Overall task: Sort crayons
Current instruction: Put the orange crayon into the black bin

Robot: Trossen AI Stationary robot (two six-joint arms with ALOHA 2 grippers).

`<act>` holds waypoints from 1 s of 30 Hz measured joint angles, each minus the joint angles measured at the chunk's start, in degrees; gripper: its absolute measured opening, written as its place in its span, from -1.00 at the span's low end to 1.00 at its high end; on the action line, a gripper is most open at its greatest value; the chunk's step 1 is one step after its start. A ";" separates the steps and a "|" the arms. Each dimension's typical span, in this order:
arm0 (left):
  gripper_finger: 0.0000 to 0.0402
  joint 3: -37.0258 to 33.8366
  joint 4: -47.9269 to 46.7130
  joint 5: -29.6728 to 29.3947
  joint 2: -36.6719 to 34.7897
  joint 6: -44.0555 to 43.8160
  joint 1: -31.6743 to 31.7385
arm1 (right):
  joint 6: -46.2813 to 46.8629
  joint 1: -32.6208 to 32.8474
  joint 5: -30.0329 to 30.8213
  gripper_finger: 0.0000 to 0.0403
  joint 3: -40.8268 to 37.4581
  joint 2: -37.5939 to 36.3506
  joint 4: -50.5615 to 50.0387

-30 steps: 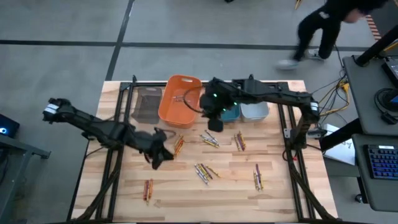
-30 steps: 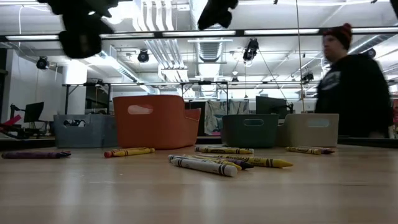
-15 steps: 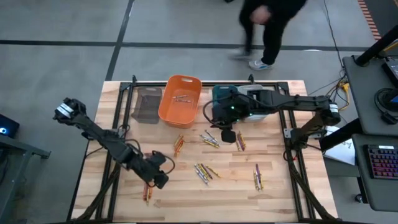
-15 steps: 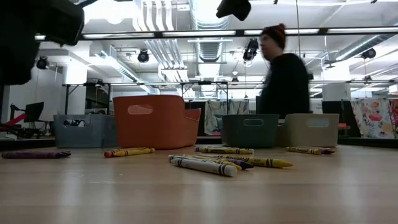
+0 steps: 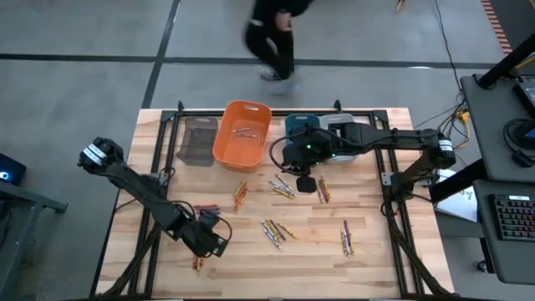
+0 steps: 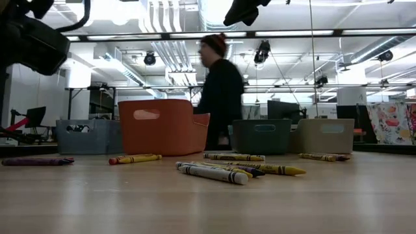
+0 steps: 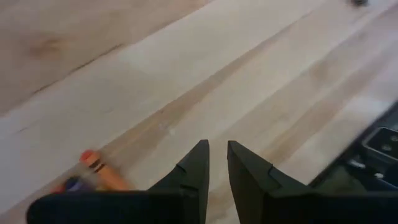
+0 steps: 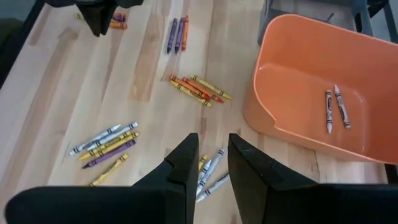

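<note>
The left tool [image 5: 209, 238] hangs low over the worktop [image 5: 309, 238] near its front-left corner, fingers [image 7: 194, 168] nearly together with only a narrow gap and nothing between them; an orange crayon [image 7: 99, 169] lies just beside the fingertips. The right tool [image 5: 305, 182] is raised above the middle of the worktop, toward the rear edge, fingers likewise close together and empty, directly above a loose cluster of crayons [image 8: 106, 144]. Further crayons lie scattered: a group in front of the orange bin [image 5: 242, 134], a pair toward the right edge [image 5: 345, 237], one bunch at the centre [image 5: 274, 230], and two already inside the orange bin. The crayons are judged light, rigid and brittle, with paper-wrapped round bodies that roll easily; take hold across the middle of the shaft, with moderate closing force, and separate one stick from its neighbours first. A dark grey bin [image 5: 199, 140], a teal bin [image 5: 298, 125] and a pale bin [image 5: 344, 138] stand along the rear edge. The worktop is smooth light wood planking, flat, offering little resistance to rolling. Beyond the rear edge a person [image 6: 220, 94] walks across an open workshop floor.
</note>
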 joint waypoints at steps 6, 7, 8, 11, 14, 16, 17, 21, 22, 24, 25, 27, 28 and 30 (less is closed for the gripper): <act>-0.80 8.45 -19.43 0.34 0.54 -0.96 -1.75 | -0.20 0.00 -0.02 -0.60 0.00 0.35 2.20; -0.80 9.47 -21.28 0.37 1.02 -0.97 -1.98 | -0.20 0.00 -0.03 -0.61 0.00 0.35 2.67; -0.80 10.20 -23.04 0.37 1.63 -0.97 -2.22 | -0.20 0.00 -0.02 -0.61 0.00 0.35 2.70; -0.80 11.16 -24.09 0.53 3.67 -1.39 -2.39 | 0.04 0.00 -0.04 -0.64 0.00 0.35 2.63; -0.80 11.15 -24.32 1.26 6.03 -3.40 -2.37 | 0.25 0.00 -0.04 -0.65 0.00 0.35 2.63; -0.80 11.12 -24.34 1.51 7.66 -4.21 -2.35 | 0.31 0.00 -0.06 -0.65 0.00 0.35 2.64; -0.79 11.12 -24.34 1.57 8.22 -4.51 -2.35 | 0.34 0.00 -0.04 -0.65 0.00 0.35 2.63; -0.72 11.12 -24.26 1.59 10.12 -5.36 -2.35 | 1.27 0.00 -0.04 -0.61 0.00 0.35 2.71; -0.69 11.12 -24.27 1.60 10.37 -5.47 -2.35 | 1.31 0.00 -0.07 -0.61 0.00 0.35 2.70; -0.64 11.12 -24.26 1.63 10.65 -5.50 -2.37 | 1.31 0.00 -0.04 -0.59 0.00 0.35 2.71; -0.61 11.12 -24.26 1.63 10.80 -5.50 -2.37 | 1.31 0.00 -0.04 -0.59 0.00 0.35 2.70; -0.57 11.08 -24.25 1.62 11.03 -5.50 -2.37 | 1.55 0.00 -0.04 -0.58 0.00 0.35 2.77; -0.55 11.08 -24.26 1.61 11.13 -5.50 -2.37 | 1.82 0.00 -0.04 -0.59 0.00 0.35 2.78; -0.52 11.08 -24.25 1.56 11.65 -5.51 -2.37 | 2.41 0.00 -0.05 -0.60 0.00 0.35 2.77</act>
